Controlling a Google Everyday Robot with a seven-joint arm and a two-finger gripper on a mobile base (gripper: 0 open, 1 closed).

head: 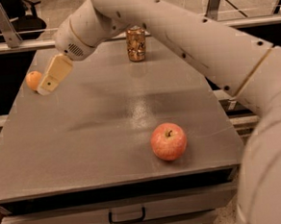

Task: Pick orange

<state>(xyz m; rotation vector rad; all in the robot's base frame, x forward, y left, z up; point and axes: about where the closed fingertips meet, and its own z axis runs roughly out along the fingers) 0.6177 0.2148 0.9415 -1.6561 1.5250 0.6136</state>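
The orange (32, 80) sits on the grey worktop (93, 131) at its left edge, toward the far left corner; it is small, round and plain in colour; its right side is covered by the gripper, so only the left part of it shows. The gripper (47, 85) is a cream-coloured slab slanting down and to the left from the wrist, and its tip lies over or against the orange's right flank; whether the two touch I cannot tell, since one overlaps the other in this view; whether the gripper is spread or pressed together I cannot tell either, as it shows as one flat piece.

The white arm (183, 34) runs from the gripper up across the far edge of the worktop, then sweeps down the right side, where it fills the near right corner of the view and is cut off; it hides the worktop's far right corner.

A brownish drink can (136, 44) stands upright near the middle of the far edge, its top partly under the arm; its label is too fine to read. A red-yellow apple (168, 141) with a short stem rests close to the near edge, right of centre, well apart from the orange.

Below the near edge a drawer (66, 220) with a dark handle is partly cut off.
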